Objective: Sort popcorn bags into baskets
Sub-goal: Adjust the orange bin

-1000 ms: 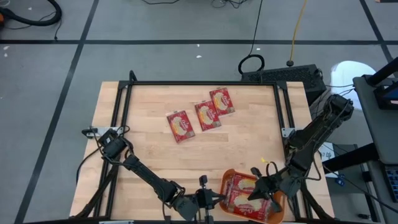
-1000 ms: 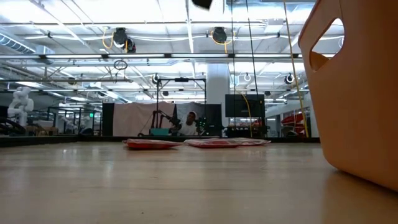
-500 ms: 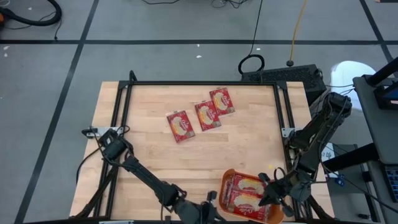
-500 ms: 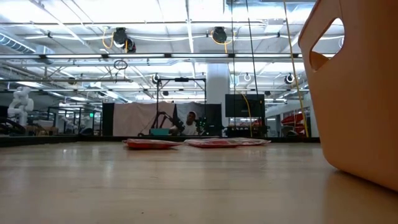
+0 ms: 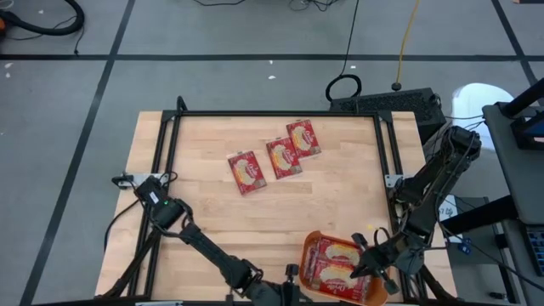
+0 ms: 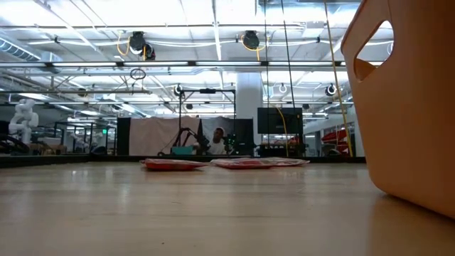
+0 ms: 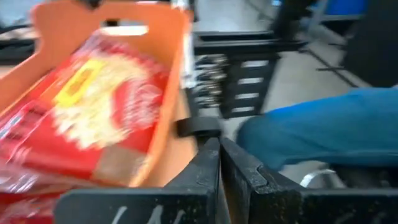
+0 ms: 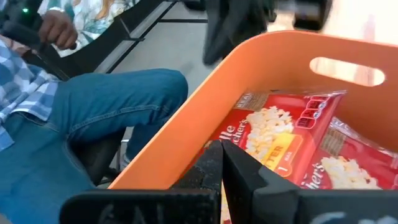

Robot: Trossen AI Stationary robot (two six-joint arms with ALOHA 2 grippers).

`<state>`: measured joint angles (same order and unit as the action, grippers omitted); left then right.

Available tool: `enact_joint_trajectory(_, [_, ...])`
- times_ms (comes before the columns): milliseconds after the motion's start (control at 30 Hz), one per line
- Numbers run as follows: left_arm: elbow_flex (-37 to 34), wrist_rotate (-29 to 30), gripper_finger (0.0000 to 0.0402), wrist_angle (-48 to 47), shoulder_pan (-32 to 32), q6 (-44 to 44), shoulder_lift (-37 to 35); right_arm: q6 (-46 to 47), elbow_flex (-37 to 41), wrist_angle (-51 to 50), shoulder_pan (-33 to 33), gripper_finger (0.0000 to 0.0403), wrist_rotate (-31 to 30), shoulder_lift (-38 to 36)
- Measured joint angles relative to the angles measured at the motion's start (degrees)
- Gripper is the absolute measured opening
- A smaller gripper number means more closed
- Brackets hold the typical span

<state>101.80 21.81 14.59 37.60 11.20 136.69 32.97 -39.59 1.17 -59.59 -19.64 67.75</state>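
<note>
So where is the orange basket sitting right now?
In the high view the orange basket sits at the table's near edge, right of centre, with popcorn bags inside, between the left claw and the right claw.

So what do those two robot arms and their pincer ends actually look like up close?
Both are thin, dark, jointed arms rising from black bases at the table's sides. The left gripper and the right gripper each end in two flat, matte black fingers with a speckled, slightly rough surface. Thin black cables loop beside the left arm's base, and a small green light glows there.
</note>
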Motion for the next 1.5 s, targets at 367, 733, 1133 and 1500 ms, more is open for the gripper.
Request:
enact_joint_trajectory(367, [-0.1,4.6,0.0019,0.5,-4.3,-0.3,1.1,6.1,-0.1,4.9,-4.0,0.0,3.3,-0.1])
enact_joint_trajectory(733, [-0.1,1.3,0.0019,-0.6,-4.1,0.0,-1.0,4.6,-0.9,18.6,-9.9,0.0,0.3,7.9])
enact_joint_trajectory(1133, [-0.1,7.3,0.0019,-14.1,-4.9,-1.1,-9.4,-1.6,-10.2,6.4,-9.9,0.0,1.9,18.9])
enact_joint_trajectory(1500, [-0.1,9.9,0.0019,-25.2,-9.5,6.1,-10.0,0.8,-10.3,-3.6,-10.3,0.0,2.0,15.7])
